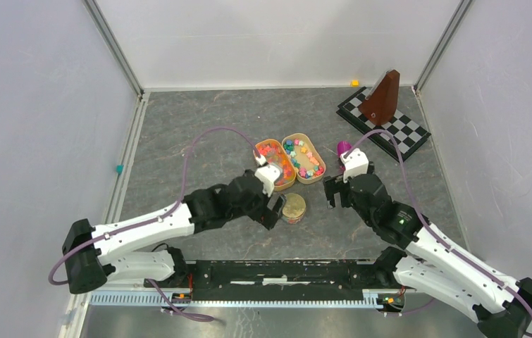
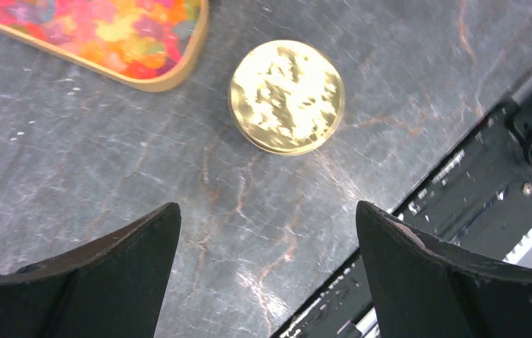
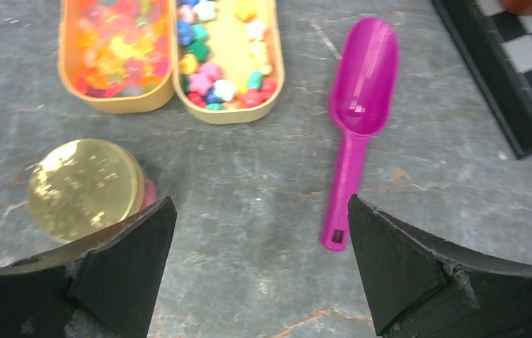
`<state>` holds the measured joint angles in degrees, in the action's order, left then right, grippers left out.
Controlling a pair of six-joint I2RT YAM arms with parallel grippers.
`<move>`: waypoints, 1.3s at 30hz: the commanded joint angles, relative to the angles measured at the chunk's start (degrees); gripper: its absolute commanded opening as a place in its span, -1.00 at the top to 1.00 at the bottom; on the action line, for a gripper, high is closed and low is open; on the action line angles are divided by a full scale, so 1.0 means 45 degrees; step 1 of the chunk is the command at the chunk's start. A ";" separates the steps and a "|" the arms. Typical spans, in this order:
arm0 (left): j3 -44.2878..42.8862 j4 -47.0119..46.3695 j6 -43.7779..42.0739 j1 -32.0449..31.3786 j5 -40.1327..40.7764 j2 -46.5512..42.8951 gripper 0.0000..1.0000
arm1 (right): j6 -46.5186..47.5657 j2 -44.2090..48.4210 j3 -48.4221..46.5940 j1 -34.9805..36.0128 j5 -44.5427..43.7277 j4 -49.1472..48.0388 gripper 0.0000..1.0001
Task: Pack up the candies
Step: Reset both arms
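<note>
**Both jaws wide and empty; candies sit in two trays beside the scoop**

The candies, tiny chunky sweets in pink, blue, green, yellow and white, lie in two shallow tan oval trays set side by side, touching, at the middle of the grey marbled surface. The left tray is heaped. The right one holds a looser ring with bare floor showing.

The left jaws stand fully apart over bare surface, holding nothing. The right jaws are spread just as wide and are also empty.

Each sweet looks light, hard and too small for these jaws to pinch, and loose pieces would likely roll or scatter. The sensible hold is on the magenta plastic scoop, lying flat just right of the trays. Its slim, stiff handle points toward the right jaws and looks light but possibly slick, so a grip midway along the handle seems best.

The overhead view alone shows the whole black-and-white chequered board with its brown pyramid-shaped block, and how the arms flank the round gold-lidded jar. The scoop is mostly hidden there. The right wrist view shows it whole, plus a sliver of pink beside the jar lid. The left wrist view shows the lid's dimpled shine and one tray corner, but no scoop.
</note>
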<state>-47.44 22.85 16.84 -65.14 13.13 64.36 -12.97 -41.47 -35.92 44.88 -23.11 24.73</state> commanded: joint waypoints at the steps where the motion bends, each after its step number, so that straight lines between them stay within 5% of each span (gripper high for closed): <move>1: -0.1323 0.1582 0.0663 0.2310 -0.2336 0.0270 -1.00 | 0.0026 -0.0253 -0.0846 -0.0061 -0.2485 -0.0041 -0.96; 10: -0.3404 0.2667 0.0224 0.5459 -0.1844 -0.0004 -1.00 | -0.0025 -0.1539 -0.2170 -0.2789 -0.1827 0.0805 -0.96; 17: -0.4041 0.2472 0.0340 0.7781 -0.1320 -0.0756 -1.00 | 0.0295 -0.2060 -0.2856 -0.5307 0.0783 0.0963 -0.96; 23: -0.3935 0.1880 -0.0129 0.8020 0.0579 -0.2051 -1.00 | 0.0587 -0.0951 -0.2242 -0.5334 0.0583 -0.0371 -0.96; 39: -0.1960 0.0577 -0.1007 0.8025 0.0410 -0.5726 -1.00 | 0.1446 0.0813 -0.1379 -0.5330 0.0855 -0.1129 -0.96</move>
<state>-56.93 27.97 16.40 -29.21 13.89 40.62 -8.08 -39.29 -43.22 20.95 -19.90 21.96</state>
